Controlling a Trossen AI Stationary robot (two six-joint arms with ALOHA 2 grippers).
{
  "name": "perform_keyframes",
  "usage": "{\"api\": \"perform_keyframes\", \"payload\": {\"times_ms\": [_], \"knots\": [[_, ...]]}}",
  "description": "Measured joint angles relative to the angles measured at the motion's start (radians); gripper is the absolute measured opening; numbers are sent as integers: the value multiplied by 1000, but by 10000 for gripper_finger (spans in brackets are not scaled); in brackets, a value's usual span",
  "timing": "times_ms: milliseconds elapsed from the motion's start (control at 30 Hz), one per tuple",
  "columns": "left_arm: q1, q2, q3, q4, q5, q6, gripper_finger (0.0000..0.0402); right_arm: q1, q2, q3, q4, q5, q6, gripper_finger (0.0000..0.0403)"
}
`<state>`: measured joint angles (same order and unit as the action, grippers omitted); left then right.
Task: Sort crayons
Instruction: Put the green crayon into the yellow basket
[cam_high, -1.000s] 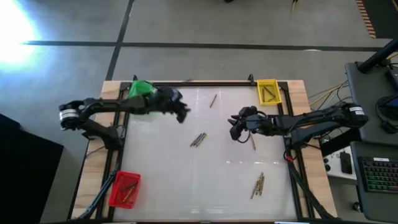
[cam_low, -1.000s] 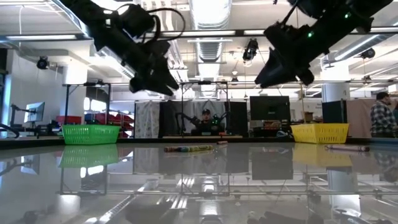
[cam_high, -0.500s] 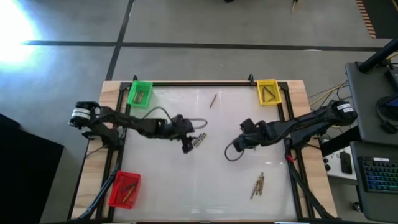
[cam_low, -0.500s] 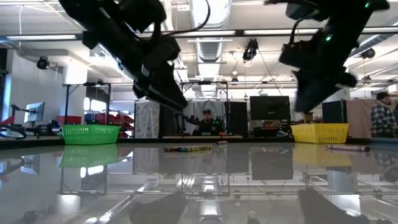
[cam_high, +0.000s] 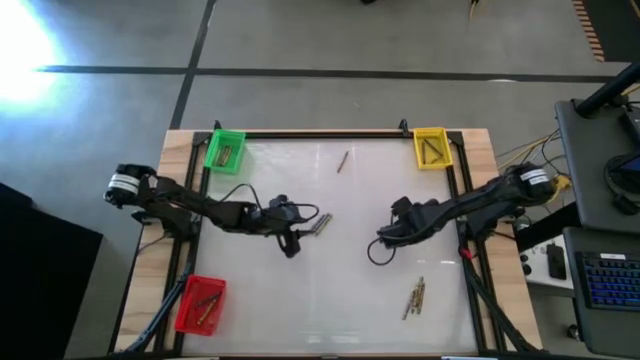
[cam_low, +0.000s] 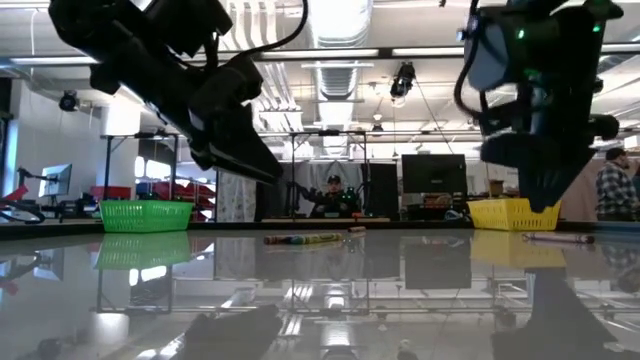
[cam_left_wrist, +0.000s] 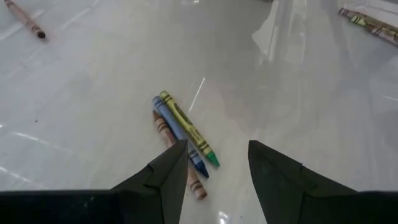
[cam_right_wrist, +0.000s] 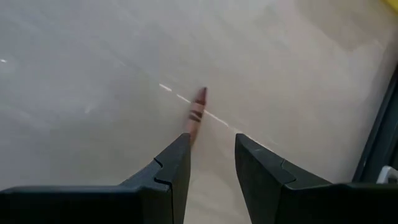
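Note:
Three crayons, one yellow-green, one blue and one brown, lie side by side on the white table near its middle. My left gripper hangs open just above them at their near-left, touching nothing. A single brown crayon lies flat on the table ahead of my right gripper. That gripper is open and points steeply down at the right of the middle, above the table. In the low view both grippers are clear of the surface.
A green bin stands at the far left corner, a yellow bin at the far right, and a red bin at the near left. One crayon lies far middle. Several crayons lie near right.
My left gripper has swung from beside the green bin toward the table's middle and near edge, and has sunk to just above the three crayons. My right gripper has tipped from nearly level to steeply down and has come lower and a little toward the near edge.

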<state>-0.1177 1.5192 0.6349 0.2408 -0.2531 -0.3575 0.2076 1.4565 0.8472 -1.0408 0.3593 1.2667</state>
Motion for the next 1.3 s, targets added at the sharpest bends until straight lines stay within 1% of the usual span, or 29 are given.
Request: {"api": "perform_keyframes", "payload": {"times_ms": [133,300,533,600,633,733,767,800,867,933,1033,1100,1200,1300], "knots": [[0,-8,-5,1,0,5,152,-24,26,-23,8,-32,-10,116],[1,-9,3,-15,0,17,153,-24,46,-28,18,-98,-26,116],[2,-9,-9,-20,0,13,153,-22,31,-29,99,-114,-69,116],[1,-6,-9,-17,0,8,153,-19,34,-31,126,-172,-62,116],[-1,-2,-9,-16,0,5,153,-11,34,-32,149,-224,-55,116],[-13,17,-18,-17,0,-19,153,60,33,8,227,-435,-40,116],[-17,24,-22,-20,0,-21,153,99,32,32,226,-477,-21,116],[-19,30,-25,-20,0,-22,153,139,33,60,213,-492,3,115],[-19,38,-26,-17,0,-22,153,221,40,112,151,-487,72,112],[-19,44,-26,-3,0,-23,153,302,64,152,69,-459,172,105],[-26,51,-26,8,0,-34,153,395,106,176,-6,-445,291,95],[-34,57,-26,8,0,-47,153,430,131,176,2,-447,363,87],[-51,69,-26,14,1,-73,153,464,171,163,75,-450,440,78],[-66,81,-15,23,0,-78,153,492,203,169,160,-471,452,75]]}}
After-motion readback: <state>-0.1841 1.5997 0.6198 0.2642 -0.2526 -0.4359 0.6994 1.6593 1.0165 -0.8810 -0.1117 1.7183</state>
